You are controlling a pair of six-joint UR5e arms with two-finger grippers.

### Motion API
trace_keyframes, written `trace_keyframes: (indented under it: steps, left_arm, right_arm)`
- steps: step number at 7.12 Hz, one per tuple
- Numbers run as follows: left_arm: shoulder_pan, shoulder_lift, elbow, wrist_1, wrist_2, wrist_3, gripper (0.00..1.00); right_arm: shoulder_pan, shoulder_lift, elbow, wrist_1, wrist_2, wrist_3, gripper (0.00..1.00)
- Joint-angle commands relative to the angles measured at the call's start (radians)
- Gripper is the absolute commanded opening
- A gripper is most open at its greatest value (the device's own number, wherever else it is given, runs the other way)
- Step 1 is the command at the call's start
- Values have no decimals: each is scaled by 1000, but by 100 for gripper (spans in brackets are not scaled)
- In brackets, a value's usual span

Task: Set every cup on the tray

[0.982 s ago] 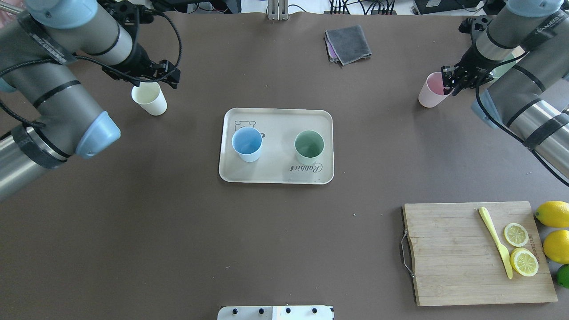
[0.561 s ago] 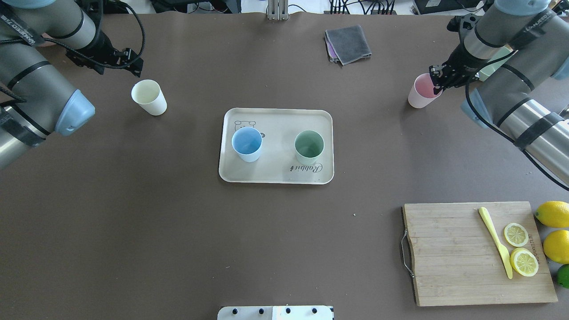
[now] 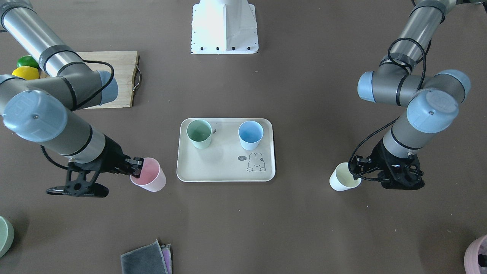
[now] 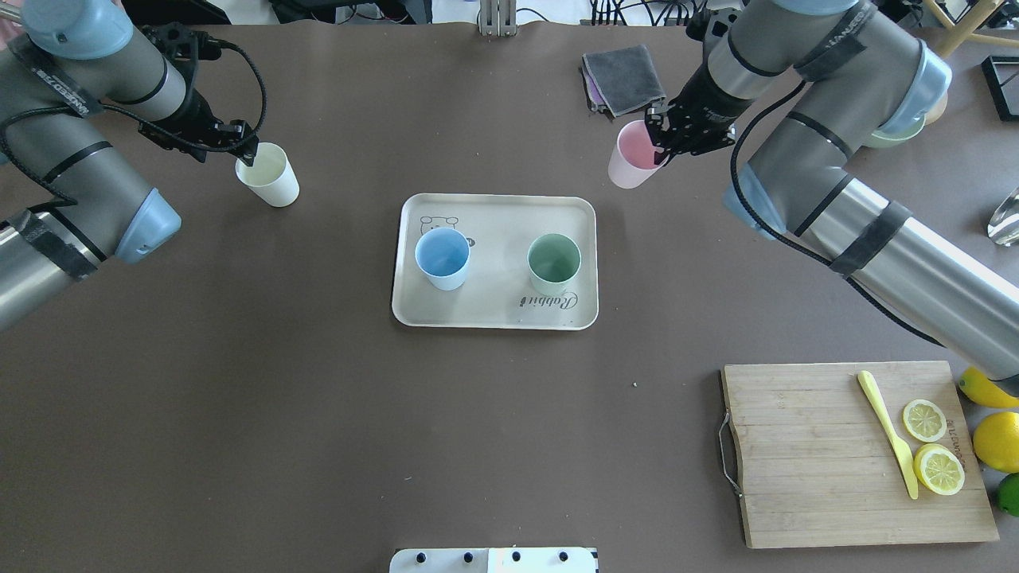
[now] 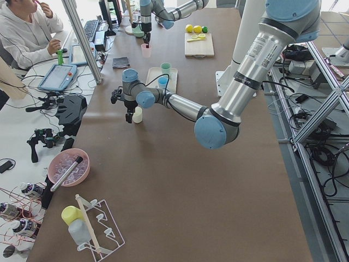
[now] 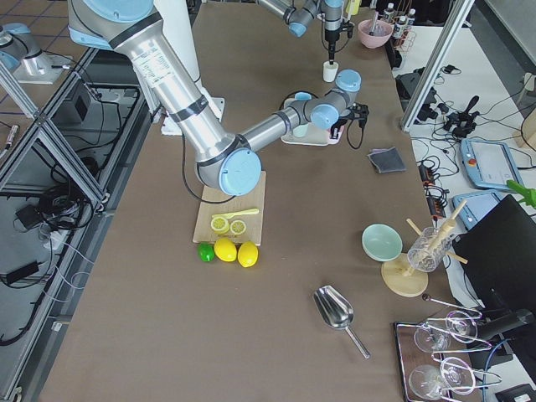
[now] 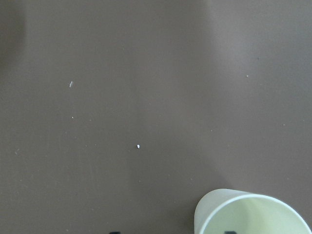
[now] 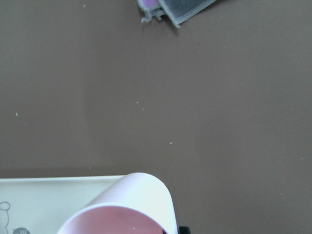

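The beige tray [image 4: 493, 312] lies mid-table with the light blue cup [image 4: 442, 259] and the mint green cup [image 4: 553, 263] upright on it. My right gripper [image 4: 665, 143] is shut on the rim of the pink cup [image 4: 631, 165] and holds it tilted just beyond the tray's far right corner. The pink cup also shows in the front view [image 3: 149, 176]. The cream-yellow cup [image 4: 268, 175] stands on the table left of the tray. My left gripper [image 4: 245, 151] is open at its rim; in the left wrist view one fingertip is inside the cup [image 7: 253, 214] and one is outside.
A folded grey cloth [image 4: 625, 79] lies at the far side. A wooden cutting board [image 4: 804, 454] with lemon slices and a yellow knife sits near right, with lemons [image 4: 995, 438] beside it. A sage-green bowl [image 3: 4, 235] and a mauve pot [image 3: 477, 255] touch the frame edges.
My right gripper has carried the pink cup leftward to the tray's far right corner. My left gripper drew back from the cream-yellow cup, then returned to its rim.
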Motion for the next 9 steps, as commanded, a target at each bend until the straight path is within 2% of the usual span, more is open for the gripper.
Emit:
trace_keyframes:
  steps: [1, 2, 3, 4, 6, 7, 8, 9]
  left_arm:
    - [3, -12, -6, 6, -3, -4, 0]
    - [8, -49, -10, 14, -33, -60, 0]
    - [8, -99, -12, 23, -102, -126, 0]
    - [9, -122, -33, 22, -113, -200, 0]
    - [110, -211, -32, 25, -90, -361, 0]
    - [168, -266, -13, 38, -8, -415, 0]
    - [216, -280, -6, 38, 26, -446, 0]
    - [239, -297, 5, 37, 41, -457, 64]
  right_arm:
    - [-77, 18, 0, 2, -29, 29, 0]
    - [-98, 19, 0, 3, -52, 30, 0]
    - [-108, 30, -3, 2, -62, 30, 0]
    - [-108, 33, -5, 3, -64, 46, 99]
    - [-83, 33, 6, 5, -58, 37, 100]
    - [-50, 27, 22, 0, -46, 33, 100]
    - [-2, 18, 30, -2, 4, 26, 100]
    - [50, -14, 39, -2, 67, -12, 100]
